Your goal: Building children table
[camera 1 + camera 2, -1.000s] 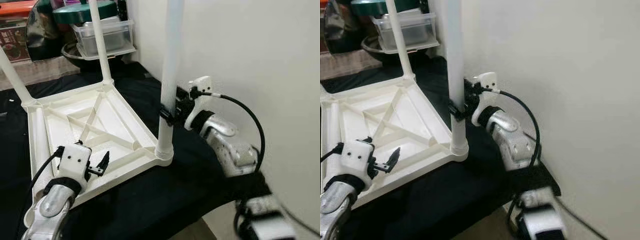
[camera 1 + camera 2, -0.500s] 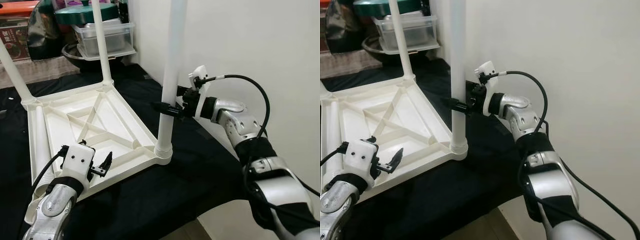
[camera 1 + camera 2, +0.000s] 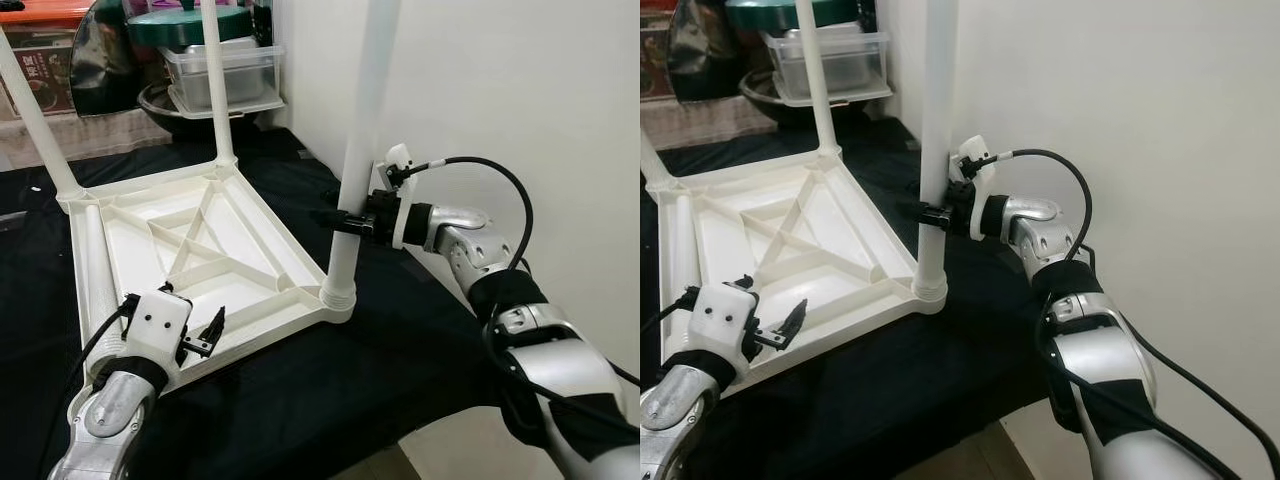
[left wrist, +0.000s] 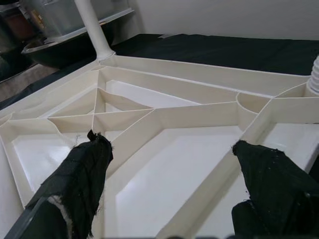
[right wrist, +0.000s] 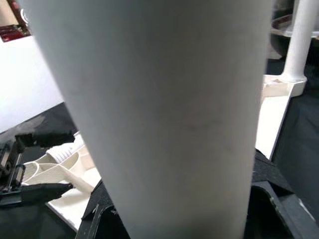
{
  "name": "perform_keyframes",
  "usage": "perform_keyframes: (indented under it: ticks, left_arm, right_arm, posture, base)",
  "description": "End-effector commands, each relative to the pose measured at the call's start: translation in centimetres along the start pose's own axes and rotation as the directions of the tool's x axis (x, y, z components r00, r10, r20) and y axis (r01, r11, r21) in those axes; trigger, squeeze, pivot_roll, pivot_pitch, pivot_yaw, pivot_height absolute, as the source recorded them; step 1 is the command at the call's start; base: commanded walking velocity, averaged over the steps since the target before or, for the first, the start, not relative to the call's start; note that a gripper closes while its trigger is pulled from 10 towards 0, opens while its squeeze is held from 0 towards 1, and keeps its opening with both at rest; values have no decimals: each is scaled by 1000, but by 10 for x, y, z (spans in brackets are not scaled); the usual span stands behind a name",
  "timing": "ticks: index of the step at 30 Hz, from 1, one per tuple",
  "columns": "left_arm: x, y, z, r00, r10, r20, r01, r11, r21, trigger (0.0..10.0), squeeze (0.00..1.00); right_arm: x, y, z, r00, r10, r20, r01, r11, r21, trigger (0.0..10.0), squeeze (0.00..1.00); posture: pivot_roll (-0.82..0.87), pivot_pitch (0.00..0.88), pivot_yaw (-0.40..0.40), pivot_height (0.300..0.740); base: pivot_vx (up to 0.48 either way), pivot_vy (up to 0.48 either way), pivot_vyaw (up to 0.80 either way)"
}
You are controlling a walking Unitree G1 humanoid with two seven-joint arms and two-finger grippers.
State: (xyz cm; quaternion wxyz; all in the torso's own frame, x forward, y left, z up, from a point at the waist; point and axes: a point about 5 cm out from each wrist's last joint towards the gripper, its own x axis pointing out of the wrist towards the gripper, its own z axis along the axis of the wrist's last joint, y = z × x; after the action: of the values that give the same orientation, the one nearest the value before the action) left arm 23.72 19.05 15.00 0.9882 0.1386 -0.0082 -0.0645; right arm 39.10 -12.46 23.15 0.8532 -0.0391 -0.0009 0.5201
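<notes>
While the white children's table lies upside down on the black-covered desk, its ribbed underside facing up, three white legs stand upright from its corners. At the near right corner, the right gripper reaches in from beside the white wall and pinches the nearest leg partway up its shaft, one black finger on each side; that leg sits in its ribbed corner socket. Near the front edge of the tabletop, the left gripper hovers with its fingers spread, holding nothing, its pads apart over the ribs in the left wrist view. Two further legs rise at the far corners. Beyond the desk stand clear plastic containers under a green lid.
</notes>
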Motion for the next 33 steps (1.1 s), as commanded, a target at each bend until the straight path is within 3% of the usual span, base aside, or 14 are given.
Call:
perform_keyframes:
  ticks: [1, 5, 7, 9, 14, 16, 23, 24, 25, 26, 30, 31, 32, 33]
  left_arm:
    - [1, -1, 2, 1000, -10, 12, 10, 1000, 12, 10000, 0]
    - [1, -3, 3, 1000, -13, 15, 13, 1000, 12, 10000, 0]
    - [-1, -3, 2, 1000, -8, 14, 8, 1000, 11, 10000, 0]
    - [-2, -2, 0, 1000, 8, 10, -8, 1000, 7, 10000, 0]
    - [1, -3, -4, 1000, 12, 1, -12, 1000, -4, 10000, 0]
    - [4, -6, -11, 1000, 1, -18, -1, 1000, -16, 10000, 0]
    - [11, -9, -17, 999, -18, -45, 15, 998, -53, 10000, 0]
    - [12, -9, -18, 999, -16, -45, 13, 997, -77, 10000, 0]
    - [12, -9, -18, 999, -13, -46, 9, 995, -96, 10000, 0]
    - [12, -9, -19, 999, -13, -45, 8, 995, -104, 10000, 0]
    - [13, -10, -19, 999, -18, -43, 13, 994, -108, 10000, 0]
    - [12, -9, -19, 999, -20, -42, 15, 994, -111, 10000, 0]
    - [12, -9, -19, 999, -20, -41, 15, 993, -115, 10000, 0]
    - [11, -8, -19, 999, -20, -39, 15, 993, -117, 10000, 0]
  right_arm:
    - [-4, -5, 0, 999, -48, 5, 48, 999, -5, 0, 0]
    - [-4, -15, -8, 959, -282, -22, 282, 959, 5, 0, 0]
    - [-8, -27, -19, 804, -591, -72, 593, 786, 175, 0, 0]
    - [-5, -20, -35, 658, -740, -141, 751, 630, 197, 0, 0]
    - [18, 21, -58, 619, -757, -208, 779, 557, 288, 0, 0]
    - [37, 52, -66, 640, -737, -218, 759, 562, 328, 0, 0]
    - [46, 55, -59, 725, -651, -227, 688, 664, 294, 0, 0]
    - [44, 49, -47, 747, -638, -188, 664, 696, 273, 10000, 0]
    - [40, 43, -31, 767, -628, -130, 637, 724, 265, 10000, 0]
    - [34, 35, -16, 786, -615, -65, 609, 751, 254, 10000, 1000]
    - [24, 24, 5, 859, -511, 31, 494, 843, 211, 10000, 1000]
    - [23, 24, 10, 895, -442, 61, 422, 884, 202, 10000, 792]
    - [21, 27, 16, 937, -335, 100, 314, 932, 179, 10000, 0]
    - [19, 31, 19, 955, -270, 122, 249, 955, 164, 10000, 0]
  posture:
    - [101, 0, -73, 740]
    - [104, 0, -85, 740]
    - [103, 0, -95, 740]
    - [97, 0, -95, 740]
    - [83, 0, -77, 740]
    - [58, 0, -66, 740]
    - [52, 0, -64, 740]
    - [47, 0, -63, 740]
    - [47, 0, -62, 740]
    - [50, 0, -61, 740]
    - [61, 0, -65, 740]
    - [63, 0, -64, 740]
    - [63, 0, -64, 740]
    - [63, 0, -64, 740]
  base:
    - [0, 0, 0]
    - [0, 0, 0]
    - [0, 0, 0]
    - [0, 0, 0]
    - [0, 0, 0]
    - [0, 0, 0]
    - [0, 0, 0]
    - [0, 0, 0]
    - [0, 0, 0]
    - [0, 0, 0]
    - [0, 0, 0]
    - [0, 0, 0]
    - [0, 0, 0]
    - [0, 0, 0]
